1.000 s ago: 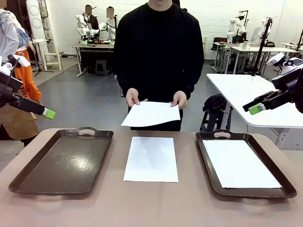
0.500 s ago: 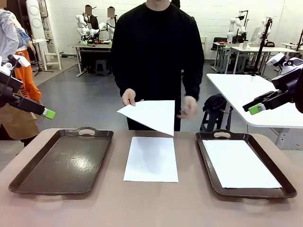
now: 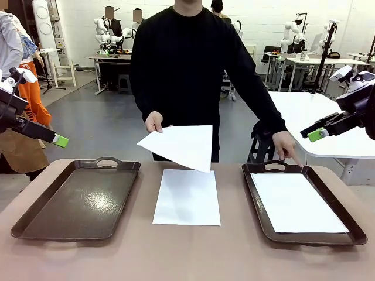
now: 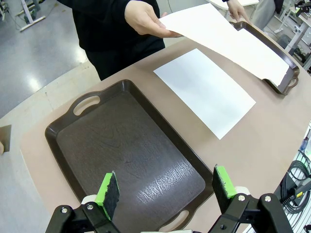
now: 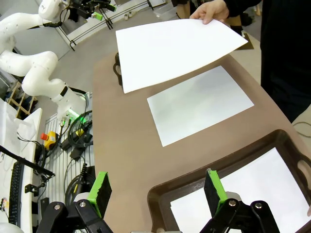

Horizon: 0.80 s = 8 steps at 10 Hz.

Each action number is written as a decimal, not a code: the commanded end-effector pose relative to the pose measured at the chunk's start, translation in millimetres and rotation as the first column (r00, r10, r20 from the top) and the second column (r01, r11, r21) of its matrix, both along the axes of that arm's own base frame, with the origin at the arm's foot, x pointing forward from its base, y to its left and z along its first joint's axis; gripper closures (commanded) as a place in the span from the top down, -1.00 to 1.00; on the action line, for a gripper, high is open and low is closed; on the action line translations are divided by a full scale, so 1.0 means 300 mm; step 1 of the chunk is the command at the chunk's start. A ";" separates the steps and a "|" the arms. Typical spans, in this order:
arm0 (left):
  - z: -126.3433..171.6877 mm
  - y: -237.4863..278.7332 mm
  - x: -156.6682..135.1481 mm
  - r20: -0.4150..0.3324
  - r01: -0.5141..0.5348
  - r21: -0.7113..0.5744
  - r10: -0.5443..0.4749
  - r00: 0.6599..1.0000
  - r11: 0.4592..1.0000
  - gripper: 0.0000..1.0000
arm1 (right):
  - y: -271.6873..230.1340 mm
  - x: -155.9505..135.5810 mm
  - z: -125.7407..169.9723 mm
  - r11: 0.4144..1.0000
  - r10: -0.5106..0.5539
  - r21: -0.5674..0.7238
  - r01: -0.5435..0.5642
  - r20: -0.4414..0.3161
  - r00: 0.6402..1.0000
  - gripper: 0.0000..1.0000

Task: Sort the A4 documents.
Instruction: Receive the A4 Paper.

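In the front view we see all three A4 documents together. The held sheet (image 3: 179,146) is in the air, gripped at one corner by the person's hand (image 3: 154,122) and tilted with its opposite corner down, above the far edge of the tabletop (image 3: 176,257). The middle sheet (image 3: 187,196) lies flat on the tabletop between the two trays. The third sheet (image 3: 297,202) lies inside the right tray (image 3: 252,199). The left tray (image 3: 76,199) shows its bare dark bottom. The person's other hand (image 3: 285,145) reaches to the far rim of the right tray with a finger pointing down; we cannot tell if it touches.

In this view each pincer appears as a green tip at the side of the picture, well above the tabletop, and we cannot judge its opening from here. The wrist views make it clear. The left pincer (image 4: 165,187) stands wide apart above the near end of the left tray, with nothing held. The right pincer (image 5: 158,187) is also wide apart, above a corner of the right tray.

In the left wrist view the held sheet hides the left edge of the right tray. In the right wrist view it hides the left tray except a piece of handle, and the third sheet is cut off by the picture edge.
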State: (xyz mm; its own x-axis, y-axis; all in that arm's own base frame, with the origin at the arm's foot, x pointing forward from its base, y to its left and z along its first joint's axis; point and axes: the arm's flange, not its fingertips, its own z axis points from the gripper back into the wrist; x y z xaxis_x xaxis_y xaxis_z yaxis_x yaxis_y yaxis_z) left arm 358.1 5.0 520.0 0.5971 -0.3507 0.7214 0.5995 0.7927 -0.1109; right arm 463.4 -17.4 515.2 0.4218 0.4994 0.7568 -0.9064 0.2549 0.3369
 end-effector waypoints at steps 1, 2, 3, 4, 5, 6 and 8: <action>-0.005 0.006 0.004 0.003 0.006 -0.012 -0.006 1.000 1.000 1.00 | 0.003 0.003 0.001 1.000 -0.002 -0.001 0.002 0.006 1.000 1.00; -0.005 0.006 0.004 0.003 0.006 -0.012 -0.006 1.000 1.000 1.00 | 0.003 0.003 0.001 1.000 -0.002 -0.001 0.002 0.006 1.000 1.00; -0.005 0.006 0.004 0.003 0.006 -0.012 -0.006 1.000 1.000 1.00 | 0.003 0.003 0.001 1.000 -0.002 -0.001 0.002 0.006 1.000 1.00; -0.005 0.006 0.004 0.003 0.006 -0.012 -0.006 1.000 1.000 1.00 | 0.003 0.003 0.001 1.000 -0.002 -0.001 0.002 0.006 1.000 1.00; -0.005 0.006 0.004 0.003 0.006 -0.012 -0.006 1.000 1.000 1.00 | 0.003 0.003 0.001 1.000 -0.002 -0.001 0.002 0.006 1.000 1.00; -0.005 0.006 0.004 0.003 0.006 -0.012 -0.006 1.000 1.000 1.00 | 0.003 0.003 0.001 1.000 -0.002 -0.001 0.002 0.006 1.000 1.00; -0.005 0.006 0.004 0.003 0.006 -0.012 -0.006 1.000 1.000 1.00 | 0.003 0.003 0.001 1.000 -0.002 -0.001 0.002 0.006 1.000 1.00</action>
